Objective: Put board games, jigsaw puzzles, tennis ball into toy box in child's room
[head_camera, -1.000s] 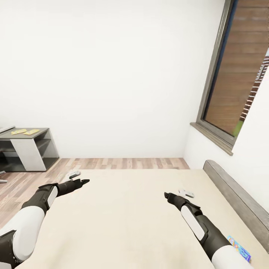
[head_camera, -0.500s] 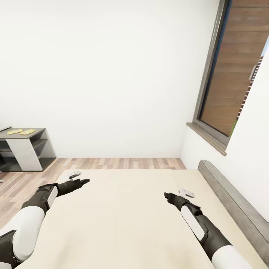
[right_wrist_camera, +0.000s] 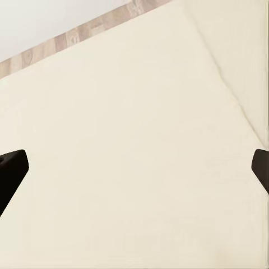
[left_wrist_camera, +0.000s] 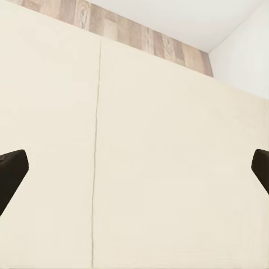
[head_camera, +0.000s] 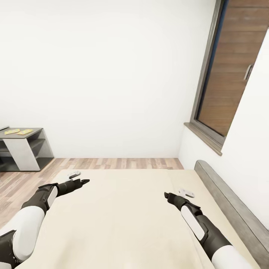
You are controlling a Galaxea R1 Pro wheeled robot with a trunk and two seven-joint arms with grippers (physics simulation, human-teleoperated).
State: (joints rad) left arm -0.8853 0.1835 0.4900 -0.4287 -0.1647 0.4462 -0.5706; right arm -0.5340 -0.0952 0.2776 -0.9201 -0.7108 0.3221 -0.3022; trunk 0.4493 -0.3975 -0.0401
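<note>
Bare mattress of the bed [head_camera: 123, 216] lies open; headboard [head_camera: 228, 201] bounds its right.

my arms are white, rounded shells near the shoulder, turning to matte black sleeves at the forearm, each with a white oval panel set in. my left hand [head_camera: 76, 178] and right hand [head_camera: 178, 195] are small, black with pale grey parts. from the wrist cameras, my fingertips [left_wrist_camera: 11, 171] are blunt black wedges.

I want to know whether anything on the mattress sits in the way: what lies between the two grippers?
Nothing: in the head view, plain beige mattress of the bed runs bare between the left gripper and the right gripper.
</note>
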